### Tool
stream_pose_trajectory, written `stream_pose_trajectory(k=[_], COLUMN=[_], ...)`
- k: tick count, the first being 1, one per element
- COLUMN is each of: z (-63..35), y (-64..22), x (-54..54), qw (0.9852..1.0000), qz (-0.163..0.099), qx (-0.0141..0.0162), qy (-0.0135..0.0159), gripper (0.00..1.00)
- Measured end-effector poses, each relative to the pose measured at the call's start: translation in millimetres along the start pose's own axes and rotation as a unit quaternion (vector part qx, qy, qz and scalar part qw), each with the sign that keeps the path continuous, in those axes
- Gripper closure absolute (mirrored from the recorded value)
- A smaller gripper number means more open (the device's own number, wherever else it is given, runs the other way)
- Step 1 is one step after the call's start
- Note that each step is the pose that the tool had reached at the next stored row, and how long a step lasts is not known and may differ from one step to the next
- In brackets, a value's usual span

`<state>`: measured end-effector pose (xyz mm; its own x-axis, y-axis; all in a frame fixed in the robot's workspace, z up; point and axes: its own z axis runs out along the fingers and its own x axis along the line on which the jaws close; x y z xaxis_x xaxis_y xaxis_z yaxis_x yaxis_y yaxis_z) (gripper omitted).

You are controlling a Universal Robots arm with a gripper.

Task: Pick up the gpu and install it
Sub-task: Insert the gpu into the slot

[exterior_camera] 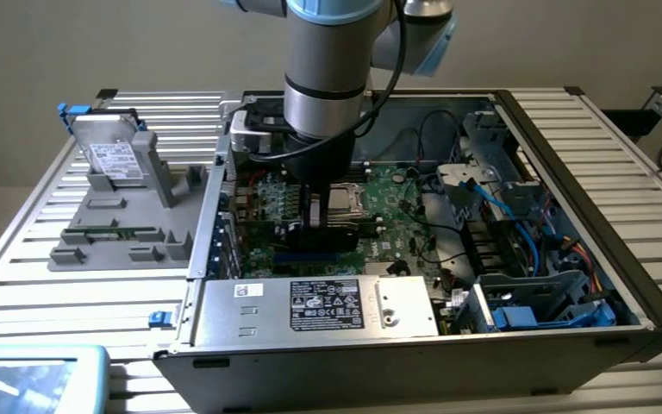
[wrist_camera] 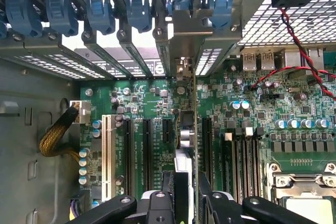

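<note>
Slatted table (exterior_camera: 32, 293), open pc case (exterior_camera: 590, 181). My fingers (wrist_camera: 173, 198) are clamped on the gpu (wrist_camera: 189, 129), edge-on right btwn them, over the mobo slots (wrist_camera: 147, 150). Light, stiff, fragile imo, so hold the top edge.

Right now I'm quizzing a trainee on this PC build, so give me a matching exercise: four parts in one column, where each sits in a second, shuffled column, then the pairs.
Parts
1. gpu
2. hard drive
3. power supply
4. memory stick

Places
A. standing upright in the grey holder, outside the case
B. inside the case, a silver box with a black label
C. between the fingers, over the motherboard
D. lying flat in the grey holder

Pairs: 1-C, 2-A, 3-B, 4-D
</note>
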<state>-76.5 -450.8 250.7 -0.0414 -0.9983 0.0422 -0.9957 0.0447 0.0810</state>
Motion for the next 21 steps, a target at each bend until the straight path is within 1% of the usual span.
stream_pose_trajectory(k=[7, 9, 14, 18, 21], z=[-0.2, -0.3, -1.5, -1.3, -1.3], y=[-0.4, -0.4, 0.0, 2.3, 2.5], x=[0.2, 0.2, 0.3, 0.4, 0.4], qw=[1.0, 1.0, 1.0, 1.0, 1.0], qz=[0.0, -0.001, -0.001, -0.001, -0.001], qx=[0.0, 0.0008, 0.0049, 0.0068, 0.0081], qy=[0.0001, 0.0, -0.0001, -0.0002, -0.0003], gripper=[0.72, 0.72, 0.72, 0.72, 0.72])
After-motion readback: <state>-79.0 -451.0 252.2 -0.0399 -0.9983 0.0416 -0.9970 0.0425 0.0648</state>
